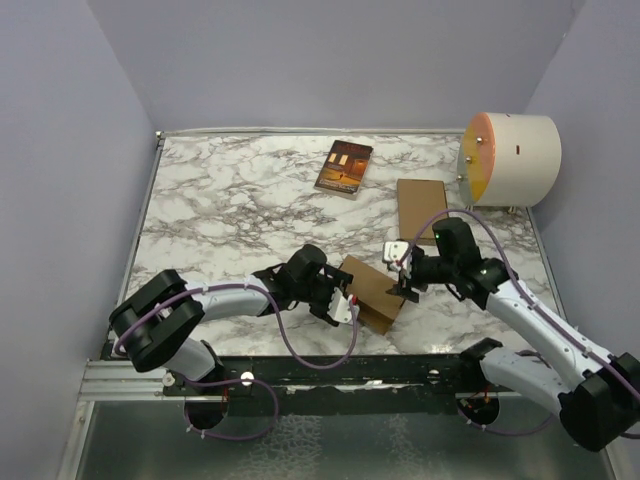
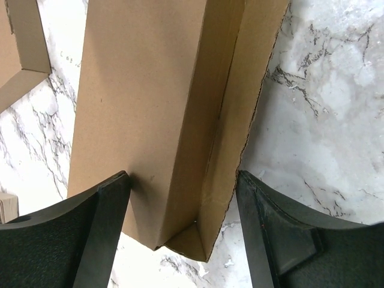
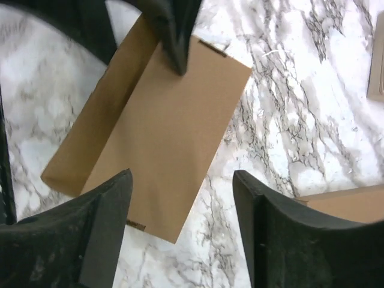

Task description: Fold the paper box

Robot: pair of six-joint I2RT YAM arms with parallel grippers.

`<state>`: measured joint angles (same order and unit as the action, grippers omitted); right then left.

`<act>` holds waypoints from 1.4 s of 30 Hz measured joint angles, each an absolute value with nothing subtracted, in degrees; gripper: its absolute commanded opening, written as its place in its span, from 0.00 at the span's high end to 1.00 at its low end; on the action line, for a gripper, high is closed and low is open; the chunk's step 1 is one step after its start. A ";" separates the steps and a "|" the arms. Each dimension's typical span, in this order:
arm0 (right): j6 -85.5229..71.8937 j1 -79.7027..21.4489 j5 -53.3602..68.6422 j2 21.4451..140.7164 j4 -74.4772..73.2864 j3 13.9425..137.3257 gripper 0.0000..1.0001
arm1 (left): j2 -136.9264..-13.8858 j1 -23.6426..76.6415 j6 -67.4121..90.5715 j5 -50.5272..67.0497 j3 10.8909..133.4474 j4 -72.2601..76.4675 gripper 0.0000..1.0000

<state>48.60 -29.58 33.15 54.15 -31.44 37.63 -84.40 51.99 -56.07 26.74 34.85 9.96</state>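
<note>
Both spread | left gripper (image 2: 181, 177) straddles paper box (image 2: 144, 108) | right gripper (image 3: 183, 174) hovers above it

The top external camera looked down from high above and behind the robot, taking in the whole bench (image 1: 230, 190). Each wrist camera faced downward: the one behind the left end effector (image 2: 181, 180) sat very close over one end of the paper box (image 2: 150, 108), while the one behind the right end effector (image 3: 181, 177) sat somewhat higher over its broad face. All three views shared that box.
</note>
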 measured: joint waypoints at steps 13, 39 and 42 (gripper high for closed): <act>26.11 -11.68 49.43 77.28 -27.42 47.48 0.28 | -81.19 53.93 -54.57 24.75 33.43 6.72 0.01; 31.73 -10.76 57.60 92.20 -36.10 53.52 0.36 | -84.60 80.97 -35.88 1.98 41.82 10.22 0.01; 31.75 -10.76 57.58 92.20 -36.10 53.52 0.37 | -88.18 80.97 -35.88 -0.78 42.06 10.76 0.01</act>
